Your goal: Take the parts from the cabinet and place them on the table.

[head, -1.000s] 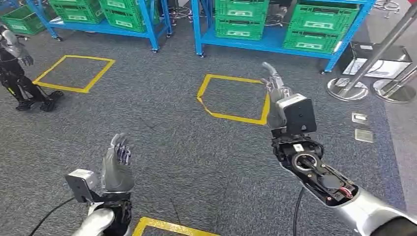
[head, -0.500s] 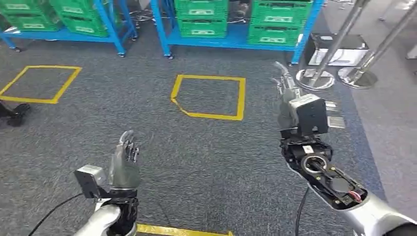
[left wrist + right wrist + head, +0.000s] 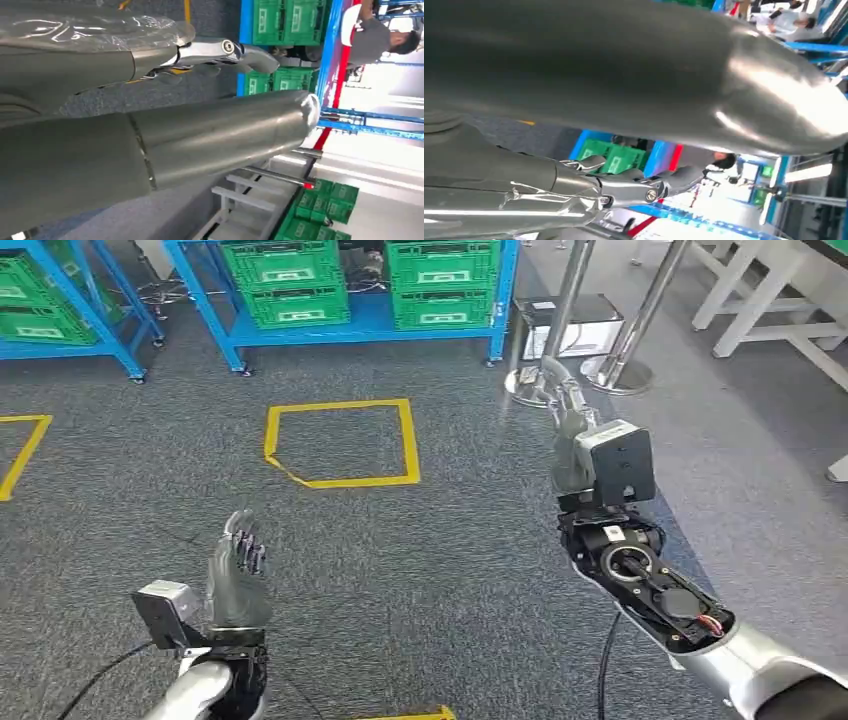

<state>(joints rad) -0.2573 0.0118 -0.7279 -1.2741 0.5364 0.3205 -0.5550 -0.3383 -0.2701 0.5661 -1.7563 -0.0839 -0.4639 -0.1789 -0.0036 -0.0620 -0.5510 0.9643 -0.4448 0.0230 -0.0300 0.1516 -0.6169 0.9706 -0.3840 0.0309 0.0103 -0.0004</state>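
Our left hand (image 3: 237, 575) is raised palm-in over the carpet (image 3: 400, 560), fingers upright and apart, nothing in it. Our right hand (image 3: 565, 420) is stretched forward, fingers straight and parted, likewise empty; smooth grey plastic shells, dark jointed fingers, a black camera block at the wrist. Landmark: the yellow taped square (image 3: 340, 443) on the floor. Right hand lies just to its right, left hand nearer us and to its left. Beyond the square stands the blue steel rack (image 3: 350, 328), which we take to be the cabinet, carrying green slatted plastic crates (image 3: 285, 280); the parts themselves we cannot make out, presumably inside the crates. Rack runs crosswise to our view, ahead of both hands and left of the right one; our right hand reaches closer. White desk legs (image 3: 760, 310) stand far right of the square, past two chrome posts (image 3: 570, 300). Carpet is coarse grey pile.
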